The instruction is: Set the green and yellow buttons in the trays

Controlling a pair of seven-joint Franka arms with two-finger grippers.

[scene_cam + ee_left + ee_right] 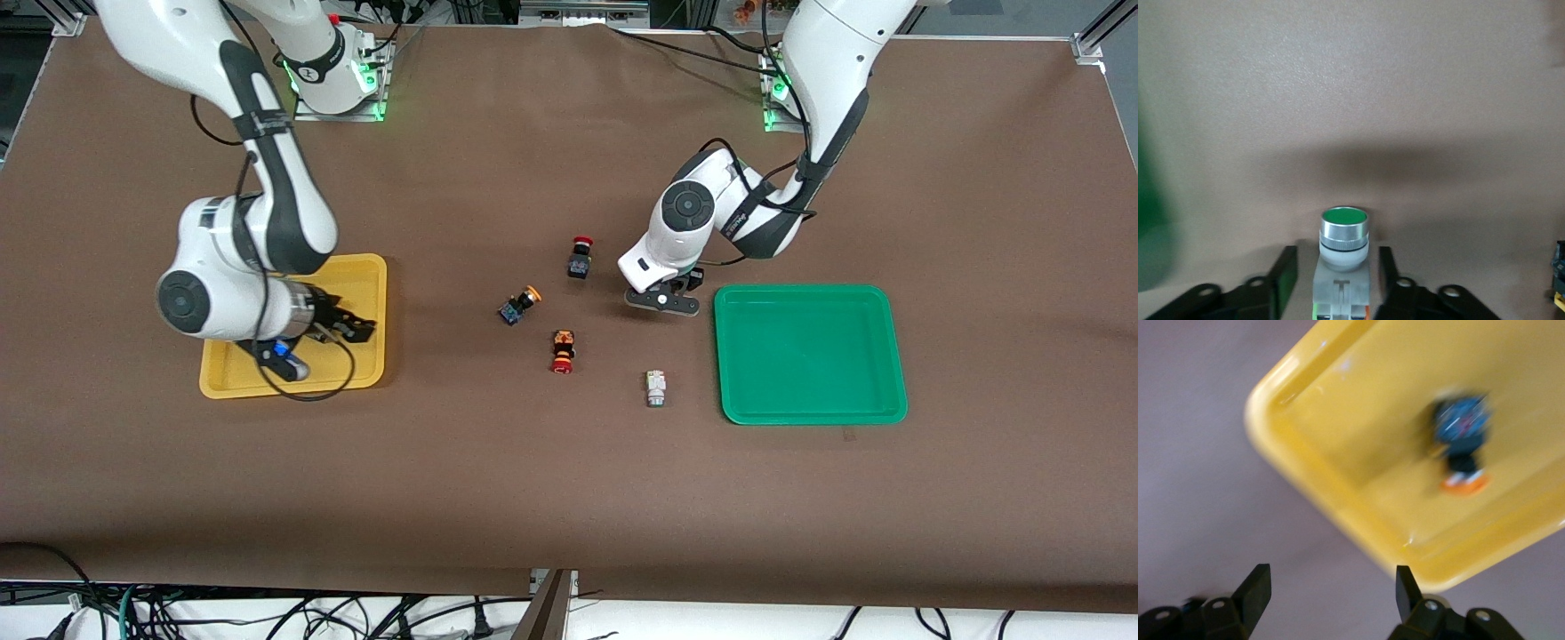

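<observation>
Button (1344,248) white-bodied, green-capped, between left claw's fingers, right claw (1331,590) apart over yellow tray (1338,513).

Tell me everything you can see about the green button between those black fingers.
The green button has a flat round green cap in a shiny metal-looking ring on a white plastic-looking body. It sits between the left gripper's black fingers, over the brown table beside the green tray. The fingers are still closing around its body.

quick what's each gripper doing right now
Left gripper: closing on a green button.
Right gripper: open, empty, over the yellow tray.
</observation>
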